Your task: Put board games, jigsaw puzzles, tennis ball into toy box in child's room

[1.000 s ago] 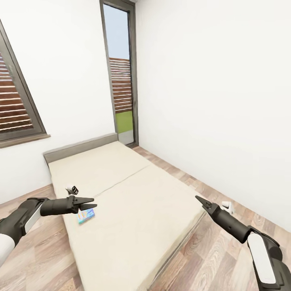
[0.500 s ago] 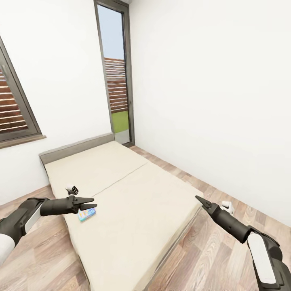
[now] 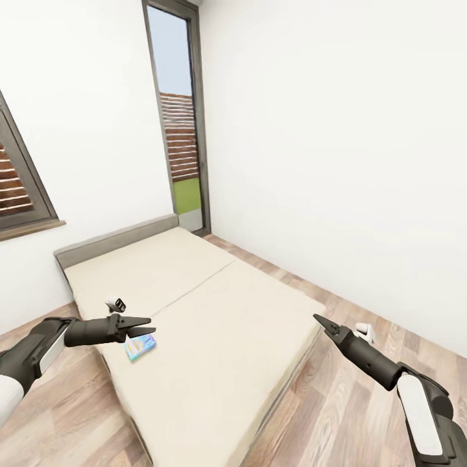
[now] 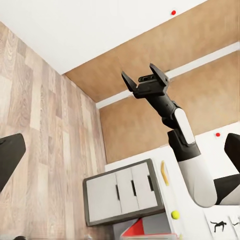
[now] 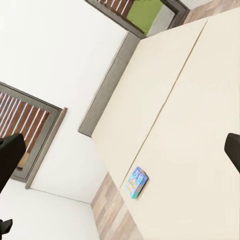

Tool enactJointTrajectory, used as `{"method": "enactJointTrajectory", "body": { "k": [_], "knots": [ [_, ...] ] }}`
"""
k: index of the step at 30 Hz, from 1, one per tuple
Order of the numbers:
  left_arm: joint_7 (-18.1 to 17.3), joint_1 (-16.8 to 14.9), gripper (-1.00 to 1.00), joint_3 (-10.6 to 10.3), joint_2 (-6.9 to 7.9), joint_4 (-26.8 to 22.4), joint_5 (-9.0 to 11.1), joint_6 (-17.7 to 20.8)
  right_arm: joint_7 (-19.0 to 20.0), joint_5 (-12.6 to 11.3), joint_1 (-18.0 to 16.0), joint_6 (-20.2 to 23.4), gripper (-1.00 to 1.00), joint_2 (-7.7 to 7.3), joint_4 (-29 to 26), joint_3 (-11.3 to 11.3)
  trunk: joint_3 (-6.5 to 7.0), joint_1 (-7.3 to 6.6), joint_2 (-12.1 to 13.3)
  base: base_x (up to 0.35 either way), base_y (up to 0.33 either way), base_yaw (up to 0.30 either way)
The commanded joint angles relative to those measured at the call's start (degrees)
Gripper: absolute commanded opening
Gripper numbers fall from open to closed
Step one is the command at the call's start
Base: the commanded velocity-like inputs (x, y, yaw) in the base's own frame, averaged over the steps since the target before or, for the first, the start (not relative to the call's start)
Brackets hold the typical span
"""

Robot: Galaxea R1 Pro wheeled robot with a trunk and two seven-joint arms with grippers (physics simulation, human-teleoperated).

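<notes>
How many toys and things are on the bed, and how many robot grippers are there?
Board games on the bed: 1, a small blue-cyan box
Small dark and white objects on the bed: 0
Grippers: 2, the left gripper and the right gripper
Total: 3

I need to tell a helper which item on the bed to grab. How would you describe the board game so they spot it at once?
Find the wide beige bed under the windows. Near its left edge, beside the left gripper, lies a small flat board game. Its blue-cyan cover is the one bright patch on the plain mattress.
</notes>
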Motion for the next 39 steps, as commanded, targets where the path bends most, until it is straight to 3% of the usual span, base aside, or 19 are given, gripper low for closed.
{"method": "enactJointTrajectory", "body": {
  "k": [1, 12, 39],
  "knots": [
    [-0.2, -0.1, 1.0, -0.3, 0.08, 0.0, 0.2, 0.6, 0.1, 0.0, -0.1, 0.4, 1.0, 0.01, 0.0, -0.1, -0.13, 0.04, -0.1, 0.0, 0.271, -0.144],
    [-0.2, -0.1, 1.0, -0.3, 0.08, 0.0, 0.2, 0.6, 0.2, 0.0, -0.1, 0.4, 1.0, 0.0, 0.0, -0.1, 0.02, 0.04, -0.1, 0.01, 0.251, -0.245],
    [-0.2, -0.1, 1.0, -0.3, 0.08, 0.0, 0.2, 0.6, 0.2, 0.0, -0.1, 0.4, 1.0, -0.02, 0.0, -0.2, 0.59, 0.04, -0.1, 0.004, 0.116, -0.276]
  ]
}}
